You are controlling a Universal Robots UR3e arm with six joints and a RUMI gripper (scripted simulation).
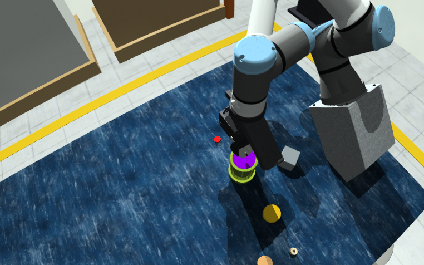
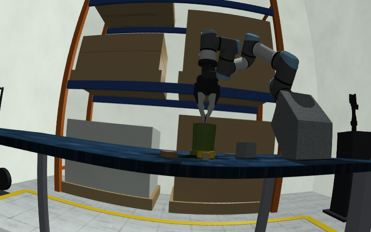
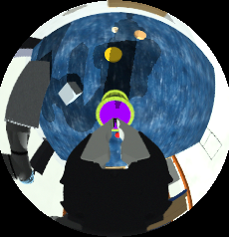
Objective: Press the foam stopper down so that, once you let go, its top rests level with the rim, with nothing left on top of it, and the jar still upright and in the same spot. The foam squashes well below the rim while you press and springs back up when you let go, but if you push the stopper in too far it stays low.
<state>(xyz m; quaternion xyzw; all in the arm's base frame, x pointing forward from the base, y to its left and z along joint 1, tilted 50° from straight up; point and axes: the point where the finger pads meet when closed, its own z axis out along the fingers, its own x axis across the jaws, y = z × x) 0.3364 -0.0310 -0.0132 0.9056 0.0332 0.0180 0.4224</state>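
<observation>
My gripper [image 2: 206, 119] is clenched on nothing, tips at the purple foam stopper [image 1: 243, 160]. Jar [image 2: 204, 137] stands upright on the table [image 2: 100, 149].

The top view looks steeply down on the surface [image 1: 108, 197] from high up, the exterior view faces it low from the side, farther off, and the wrist view peers down close; all share the jar [image 2: 204, 138].

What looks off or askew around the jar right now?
Nothing stands out. The jar stands upright on the table, the purple foam stopper sits inside its rim, and the shut gripper points straight down just over it. The grey cube and yellow disc lie apart, undisturbed.
</observation>
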